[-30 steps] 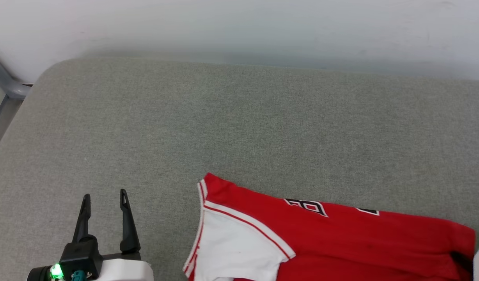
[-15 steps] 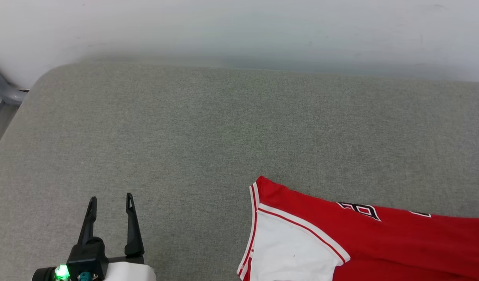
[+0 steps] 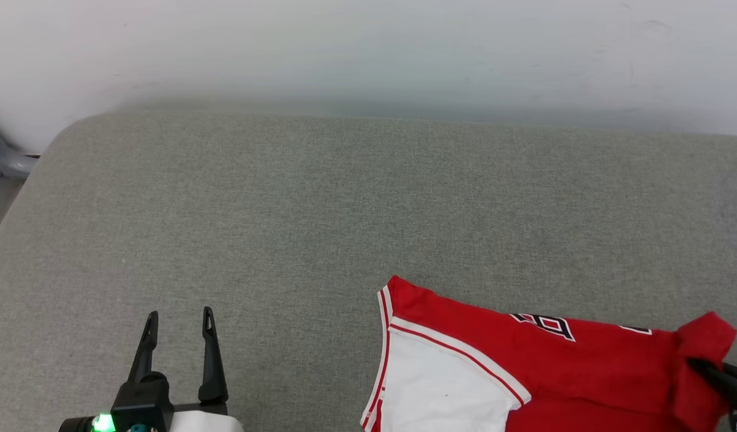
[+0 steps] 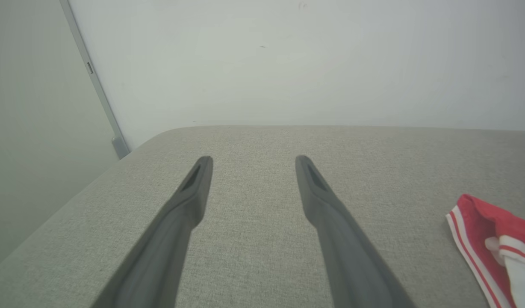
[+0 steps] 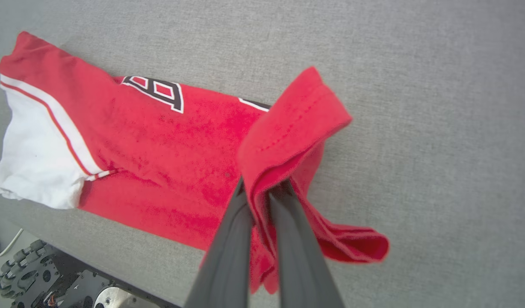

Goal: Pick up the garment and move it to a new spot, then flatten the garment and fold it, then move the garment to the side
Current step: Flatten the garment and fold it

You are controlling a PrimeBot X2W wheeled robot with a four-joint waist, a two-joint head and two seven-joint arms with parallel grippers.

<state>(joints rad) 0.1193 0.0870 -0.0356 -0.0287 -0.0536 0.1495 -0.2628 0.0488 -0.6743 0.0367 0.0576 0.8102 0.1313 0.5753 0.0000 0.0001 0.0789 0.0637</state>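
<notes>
Grey fabric covers the desk (image 3: 284, 198) below a pale wall (image 3: 368, 48). The right end effector (image 5: 262, 190) is pressed together on a bunched red hem of the garment (image 5: 160, 141), which is raised at the lower right of the head view. The rest of the garment lies flat along the bottom edge. The left end effector (image 3: 179, 321) is held spread and empty at lower left. The pinch should be kept firm and the cloth lifted clear before carrying, so the white sleeve (image 3: 440, 396) is not dragged. Compared with a second ago, the garment has been shifted rightward and its hem lifted.
</notes>
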